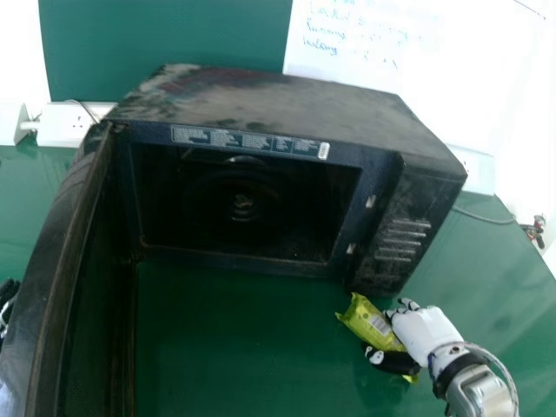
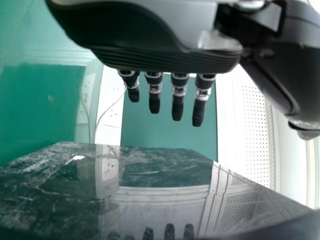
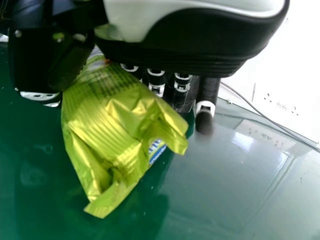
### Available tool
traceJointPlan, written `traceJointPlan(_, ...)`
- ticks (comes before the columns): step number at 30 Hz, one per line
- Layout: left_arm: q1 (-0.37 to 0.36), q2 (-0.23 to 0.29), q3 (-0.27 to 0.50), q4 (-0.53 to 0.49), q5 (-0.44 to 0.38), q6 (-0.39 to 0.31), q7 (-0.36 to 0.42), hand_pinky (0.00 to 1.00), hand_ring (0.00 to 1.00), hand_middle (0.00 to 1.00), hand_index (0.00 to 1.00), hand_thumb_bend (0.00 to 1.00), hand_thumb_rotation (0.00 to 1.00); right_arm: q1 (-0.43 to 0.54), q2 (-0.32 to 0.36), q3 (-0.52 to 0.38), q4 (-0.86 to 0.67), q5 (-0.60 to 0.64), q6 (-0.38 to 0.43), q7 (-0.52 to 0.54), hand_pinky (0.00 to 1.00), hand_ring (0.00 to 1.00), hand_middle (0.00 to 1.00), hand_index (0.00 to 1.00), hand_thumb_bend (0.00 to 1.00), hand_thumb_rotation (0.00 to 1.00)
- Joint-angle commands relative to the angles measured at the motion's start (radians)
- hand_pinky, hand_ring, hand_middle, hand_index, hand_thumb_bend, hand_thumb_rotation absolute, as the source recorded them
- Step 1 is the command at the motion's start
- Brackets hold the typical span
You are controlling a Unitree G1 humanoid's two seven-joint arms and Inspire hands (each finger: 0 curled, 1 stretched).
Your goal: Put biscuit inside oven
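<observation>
Evidently pinching a crinkled yellow-green foil biscuit packet (image 1: 365, 318) between the thumb and curled fingers of the white-and-black right hand (image 1: 427, 330), with one finger standing straighter beside the foil in the right wrist view. Held outside the big, dusty, black box-shaped oven (image 1: 278, 100), just in front of its button panel (image 1: 401, 239), with one end poking out past the hand toward the oven. Cannot tell about contact between packet and tabletop. Swung wide open at the left of the dark cavity (image 1: 243, 204), with the tall black door (image 1: 56, 261) reaching toward the robot. Beyond that door, at the head view's left edge, with straight, slightly spread fingers: seen as the left hand (image 1: 8, 295). Resting on a glossy green table (image 1: 234, 347), near white socket strips (image 1: 65, 123).
</observation>
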Motion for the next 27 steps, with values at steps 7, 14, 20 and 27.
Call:
traceJointPlan(7,0.013,-0.020,0.004,-0.022,0.012,0.003,0.013,1.00,0.81,0.86,0.81,1.00,0.91,0.045,0.006,0.021,0.018,0.013,-0.007,0.018,0.00,0.00,0.00,0.47,0.49,0.03)
traceJointPlan(14,0.009,-0.024,-0.004,-0.026,0.006,0.005,0.014,1.00,0.79,0.86,0.82,1.00,0.91,0.051,0.005,0.010,0.004,0.016,-0.011,-0.016,0.00,0.00,0.00,0.47,0.49,0.03)
traceJointPlan(20,0.008,-0.019,-0.011,-0.029,-0.005,0.020,0.016,1.00,0.80,0.87,0.83,1.00,0.92,0.055,0.004,-0.020,-0.044,0.052,-0.014,-0.014,0.00,0.00,0.00,0.47,0.49,0.04)
traceJointPlan(27,0.004,-0.025,-0.018,-0.035,-0.001,0.033,0.026,0.97,0.80,0.85,0.80,1.00,0.96,0.067,-0.003,-0.070,-0.111,0.091,-0.074,-0.048,0.00,0.00,0.00,0.47,0.49,0.04)
